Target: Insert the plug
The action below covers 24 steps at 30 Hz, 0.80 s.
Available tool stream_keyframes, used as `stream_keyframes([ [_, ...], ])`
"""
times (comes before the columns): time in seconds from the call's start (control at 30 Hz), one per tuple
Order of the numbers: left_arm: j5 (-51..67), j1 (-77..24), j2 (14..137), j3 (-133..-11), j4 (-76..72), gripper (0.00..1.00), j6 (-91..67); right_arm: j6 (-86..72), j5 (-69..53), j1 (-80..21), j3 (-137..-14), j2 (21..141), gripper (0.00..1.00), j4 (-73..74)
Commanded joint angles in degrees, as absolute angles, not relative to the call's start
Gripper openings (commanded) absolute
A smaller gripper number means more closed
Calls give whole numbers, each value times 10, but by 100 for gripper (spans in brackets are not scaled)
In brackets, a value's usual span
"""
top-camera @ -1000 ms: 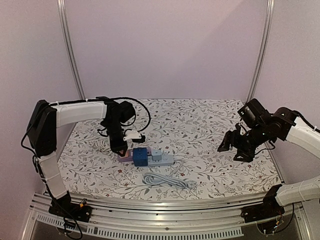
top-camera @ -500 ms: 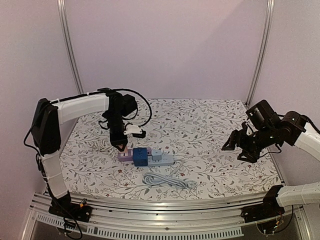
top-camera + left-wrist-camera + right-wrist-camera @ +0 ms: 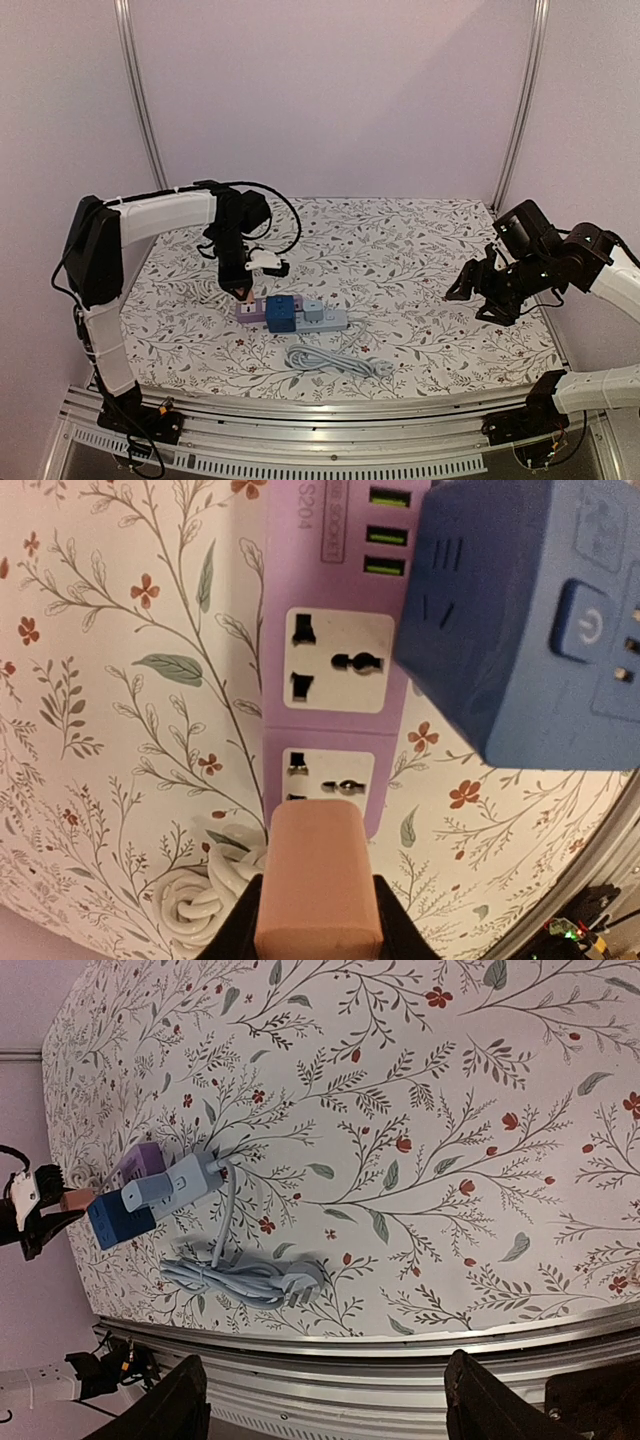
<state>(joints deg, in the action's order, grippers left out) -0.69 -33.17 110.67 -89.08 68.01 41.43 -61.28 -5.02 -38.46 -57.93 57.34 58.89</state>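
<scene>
A salmon-pink plug (image 3: 318, 880) sits between the fingers of my left gripper (image 3: 316, 926), which is shut on it. Its far end overlaps the near edge of the end socket of the purple power strip (image 3: 330, 660); its prongs are hidden. From above, the left gripper (image 3: 240, 289) points down at the strip's left end (image 3: 249, 312). My right gripper (image 3: 476, 304) hangs open and empty over the right side of the table, far from the strip.
A blue cube adapter (image 3: 281, 313) sits beside the strip, with a grey strip (image 3: 325, 318) beside it. A bundled grey cable (image 3: 335, 362) lies in front. A white coiled cord (image 3: 195, 910) lies left of the plug. The table's metal front rail (image 3: 400, 1360) shows.
The left gripper with the plug has shifted slightly up and toward the back. The right arm has drawn back a little to the right, jaws still open.
</scene>
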Motion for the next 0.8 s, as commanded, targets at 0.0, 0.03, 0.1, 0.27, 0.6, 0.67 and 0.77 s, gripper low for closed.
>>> stream_keyframes([
  [0.0,-4,-325,1135,-897,667,0,431,-617,-39,-382,-573,574,80,596],
  [0.03,5,-325,1136,-898,668,0,432,-618,-38,-382,-573,575,80,596],
  [0.1,14,-325,1138,-897,670,0,434,-619,-36,-382,-572,574,80,595],
  [0.27,18,-325,1138,-890,667,0,444,-620,-32,-382,-573,575,80,592],
  [0.6,-18,-318,1151,-881,655,0,475,-613,-37,-382,-578,584,80,592],
  [0.67,-19,-314,1152,-882,647,0,477,-613,-36,-382,-578,583,80,595],
  [0.77,-24,-309,1155,-884,639,0,484,-614,-33,-382,-577,578,80,599],
])
